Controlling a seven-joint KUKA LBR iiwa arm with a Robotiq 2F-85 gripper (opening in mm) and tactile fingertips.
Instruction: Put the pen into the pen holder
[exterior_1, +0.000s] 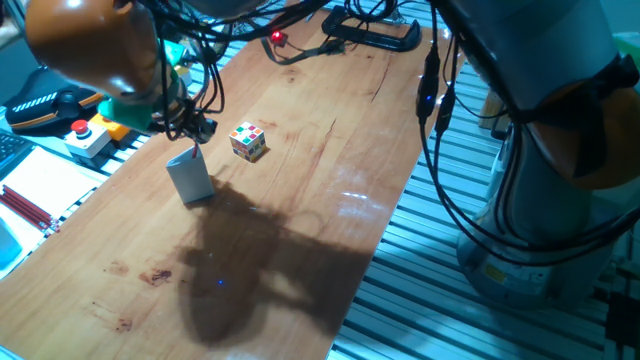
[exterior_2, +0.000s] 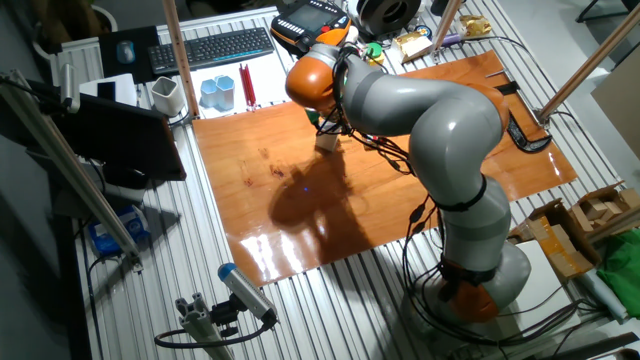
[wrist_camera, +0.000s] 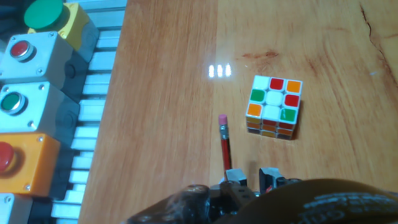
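The pen (wrist_camera: 225, 146) is a thin red stick with a pink eraser end. In the hand view it sticks out from my gripper (wrist_camera: 252, 178) and points away over the wooden table. The gripper is part open. In one fixed view the gripper (exterior_1: 192, 130) hangs just above the pale grey pen holder (exterior_1: 190, 178), which stands upright on the table. The other fixed view shows the holder (exterior_2: 326, 141) partly behind the hand. The holder is out of sight in the hand view.
A multicoloured puzzle cube (exterior_1: 247, 141) sits to the right of the holder and also shows in the hand view (wrist_camera: 273, 107). Button boxes (wrist_camera: 28, 106) stand along the table's left edge. Longer red rods (exterior_1: 25, 207) lie off the table at the left.
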